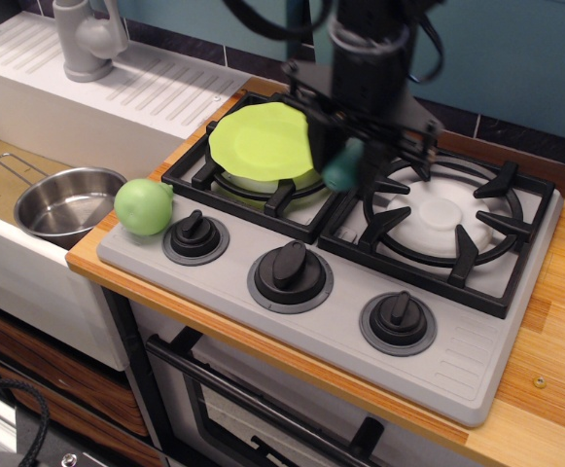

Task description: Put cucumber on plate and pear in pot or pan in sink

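The pale green pear is seen on the stove's front left corner, its short neck turned right. Farther back, the dark teal cucumber, held nearly level, is clamped by the gripper beside the lime-green plate.

One cucumber, one pear, one plate, one saucepan, one faucet, three stove knobs, two burner grates, one gripper.

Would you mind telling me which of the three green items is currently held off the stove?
The dark teal cucumber, gripped in the claw; the pear and plate rest on the stove.
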Available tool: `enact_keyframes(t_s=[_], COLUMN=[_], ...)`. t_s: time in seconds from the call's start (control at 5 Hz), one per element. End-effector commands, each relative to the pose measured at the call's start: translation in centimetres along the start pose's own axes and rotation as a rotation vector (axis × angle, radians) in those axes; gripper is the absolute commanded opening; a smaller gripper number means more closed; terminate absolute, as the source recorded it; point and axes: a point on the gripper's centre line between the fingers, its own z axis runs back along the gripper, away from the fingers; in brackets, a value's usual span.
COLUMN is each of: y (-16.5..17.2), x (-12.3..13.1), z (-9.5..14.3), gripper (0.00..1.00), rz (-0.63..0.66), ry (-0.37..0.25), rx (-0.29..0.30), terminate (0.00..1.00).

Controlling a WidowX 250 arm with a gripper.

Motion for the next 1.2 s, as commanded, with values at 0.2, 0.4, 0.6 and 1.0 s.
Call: enact_keyframes(t_s=[0.2, 0.4, 0.6, 1.0], y=[6.7, 7.5, 8.3, 8.1], x=[0.5, 1.4, 2.5, 3.2], z=[-0.3, -1.9, -2.6, -2.7], gripper=[0.0, 0.0, 0.0, 1.0], rz=[-0.107, -0.12, -0.134, -0.137], ry=[-0.14, -0.181, -0.2, -0.175], rx=[0.0, -0.012, -0.014, -0.005], terminate=[0.0, 0.0, 0.0, 0.0])
